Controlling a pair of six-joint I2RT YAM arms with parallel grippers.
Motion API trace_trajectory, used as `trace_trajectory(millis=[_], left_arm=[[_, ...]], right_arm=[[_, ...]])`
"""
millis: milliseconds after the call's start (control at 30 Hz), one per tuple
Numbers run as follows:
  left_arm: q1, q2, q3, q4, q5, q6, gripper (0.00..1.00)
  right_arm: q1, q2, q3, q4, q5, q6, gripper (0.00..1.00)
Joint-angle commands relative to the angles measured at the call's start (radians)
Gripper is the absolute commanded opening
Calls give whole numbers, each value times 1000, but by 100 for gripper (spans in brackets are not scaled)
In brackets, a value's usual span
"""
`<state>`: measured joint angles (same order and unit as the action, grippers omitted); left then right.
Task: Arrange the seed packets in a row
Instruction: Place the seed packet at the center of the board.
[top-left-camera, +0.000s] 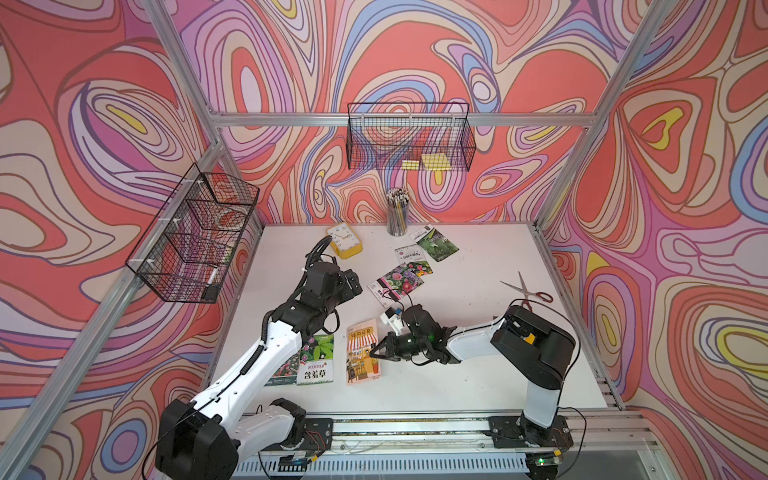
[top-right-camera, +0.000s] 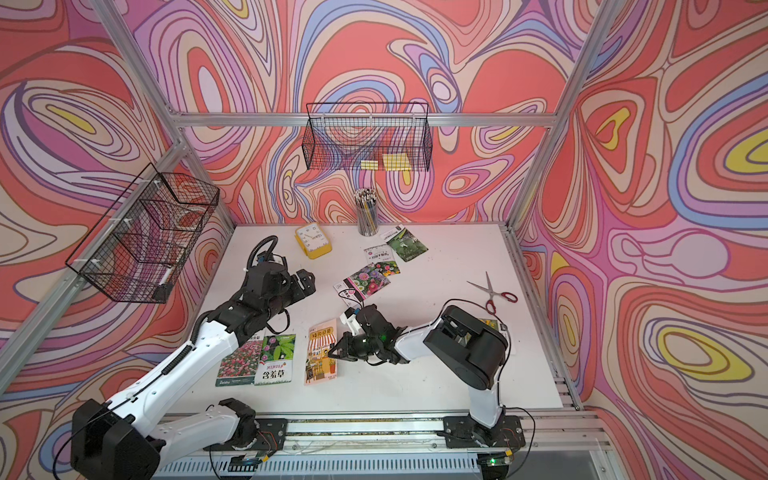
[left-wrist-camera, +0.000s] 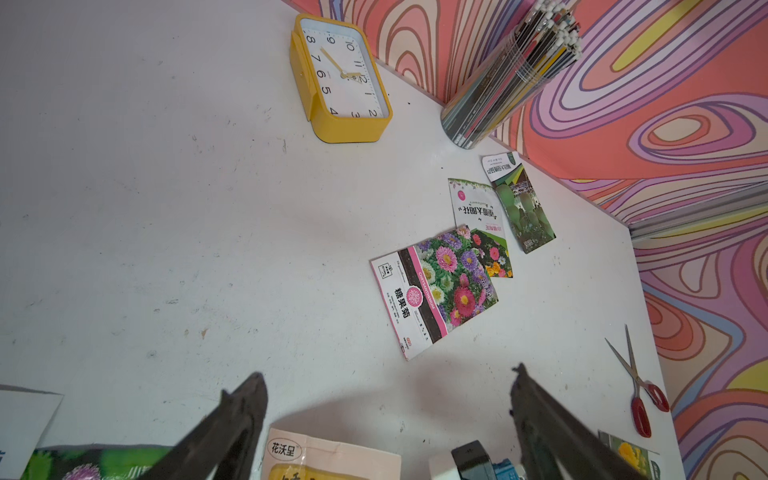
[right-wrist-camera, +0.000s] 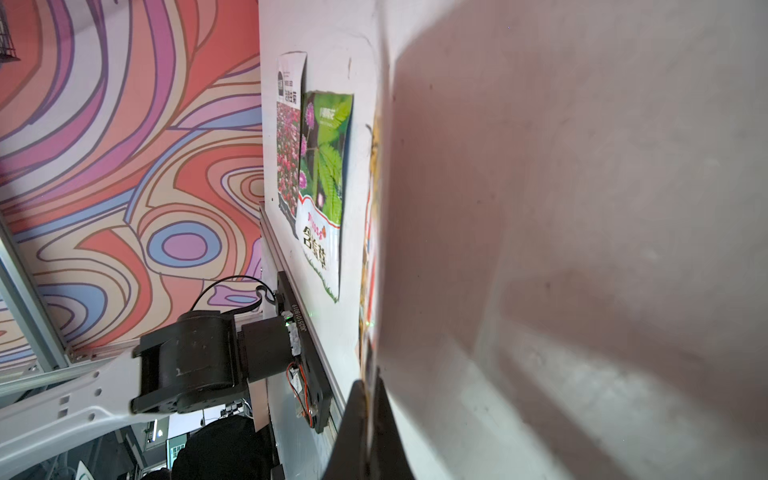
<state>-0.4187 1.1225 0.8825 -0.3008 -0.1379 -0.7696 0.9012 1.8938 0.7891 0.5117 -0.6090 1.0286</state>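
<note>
In both top views the seed packets (top-right-camera: 276, 359) are spread over the white table (top-left-camera: 457, 374), 7 in all. 3 sit toward the front edge: a pink flower-field packet (top-right-camera: 239, 361), the mimosa packet (top-left-camera: 318, 361) touching it, and, after a gap, the orange shopfront packet (top-left-camera: 360, 353). The left arm (top-left-camera: 270, 345) crosses above the flower-field packet and hides part of it. The right gripper (top-left-camera: 374, 354) lies low, its tips pinched together at the shopfront packet's right edge. Further back, a chrysanthemum packet (top-left-camera: 395, 284), a white-topped flower packet (top-left-camera: 412, 255) and a dark green packet (top-left-camera: 436, 243) form a slanted chain toward the pencil cup (top-left-camera: 397, 216). A sunflower packet (top-right-camera: 489, 323) peeks out behind the right arm's elbow in a top view. A yellow clock (top-left-camera: 345, 241) sits at the back, and scissors (top-left-camera: 527, 291) lie near the right edge.

In the left wrist view the left gripper (left-wrist-camera: 388, 399) has its jaws wide apart with nothing between them, above bare table. The chrysanthemum packet overlaps the white-topped one, which sits just beside the green one.

In the right wrist view the right gripper's fingers (right-wrist-camera: 353, 419) are clamped on the shopfront packet's edge. The packet shows nearly edge-on, the shadowed table filling much of the view. Whether it is clear of the table I cannot tell. Beyond it the flower-field and mimosa packets lie flat, side by side.
</note>
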Motion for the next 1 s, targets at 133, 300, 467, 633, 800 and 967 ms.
trace_trajectory(millis=[133,300,467,633,800,967], left_arm=[[4,-28,-32,-13,-5,-2,92],[4,-17,-31,-8,0,-2,92],[4,-13,-34,-1,3,-4,92],[3,-12,-37,-1,0,-5,92],[3,-5,-36,5,3,-7,92],[4,-8,-36,-1,1,-4,92]], right_arm=[[21,68,50,71,30,71,0],[24,101,73,58,25,83,0],[27,119,87,53,21,91,0],[29,128,93,42,22,93,0],[44,145,114,32,23,93,0],[48,144,111,22,37,94,0]])
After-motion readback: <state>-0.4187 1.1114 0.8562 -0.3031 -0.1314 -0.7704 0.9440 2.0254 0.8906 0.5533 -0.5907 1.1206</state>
